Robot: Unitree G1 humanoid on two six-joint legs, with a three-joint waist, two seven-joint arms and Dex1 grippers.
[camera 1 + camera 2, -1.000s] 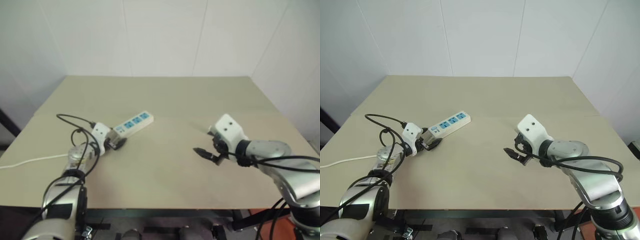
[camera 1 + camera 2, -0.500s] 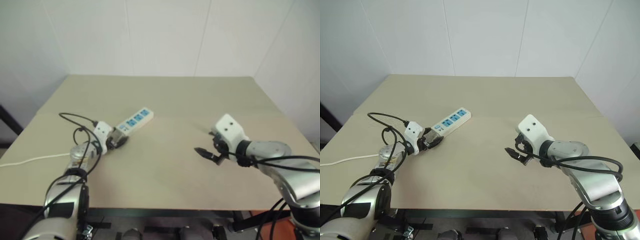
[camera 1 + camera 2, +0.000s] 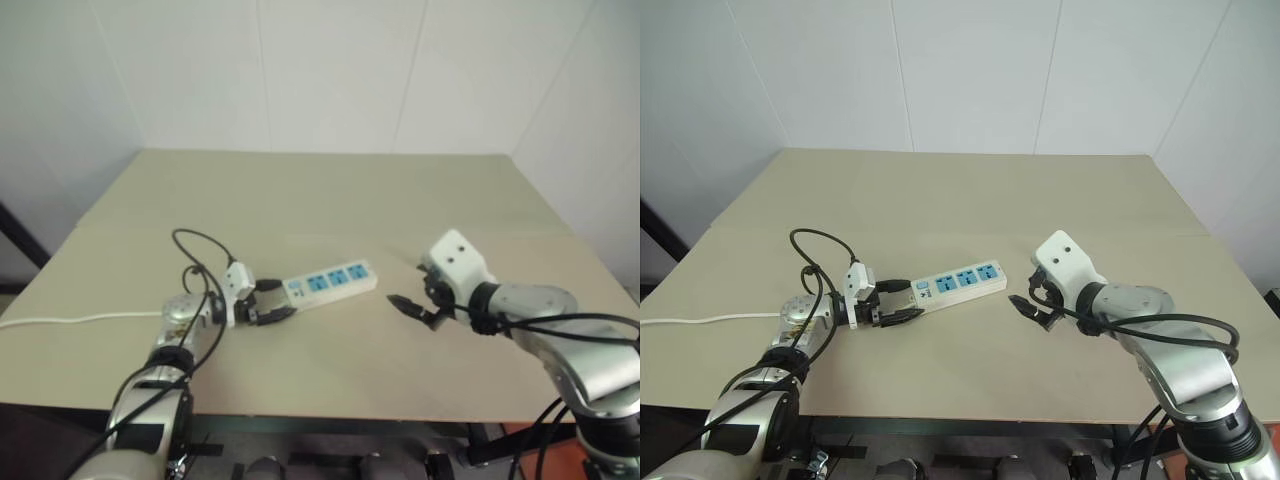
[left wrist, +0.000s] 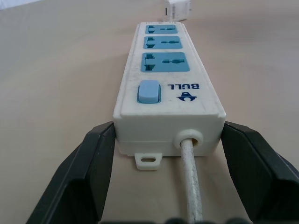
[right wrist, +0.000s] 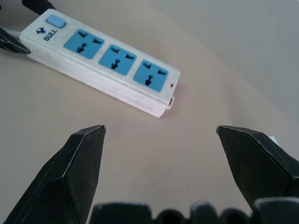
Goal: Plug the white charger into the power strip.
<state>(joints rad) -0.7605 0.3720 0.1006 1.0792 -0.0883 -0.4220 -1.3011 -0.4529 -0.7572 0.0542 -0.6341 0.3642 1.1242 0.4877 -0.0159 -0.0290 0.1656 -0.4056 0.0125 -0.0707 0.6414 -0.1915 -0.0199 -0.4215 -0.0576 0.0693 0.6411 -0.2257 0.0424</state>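
Your left claw point(image 4: 163, 186) is clamped on the long white plastic power strip point(image 3: 952, 283) with three blue socket faces: its two black fingers point(image 4: 88, 172) press the strip's sides at the switch end, and the white cord point(image 4: 191, 186) runs back out between them. From that claw, the strip lies flat on the tan tabletop point(image 3: 960, 200) and stretches straight ahead, its blue switch point(image 4: 149, 91) nearest the fingers, then the three sockets. Beyond its far end, in the left wrist view, you can see a small white boxy object point(image 4: 177, 8); I cannot tell whether it is the charger. Your right claw point(image 3: 1032, 309) hovers above the table with its fingers spread wide and nothing between them; the strip's far end lies ahead of it, near but apart.
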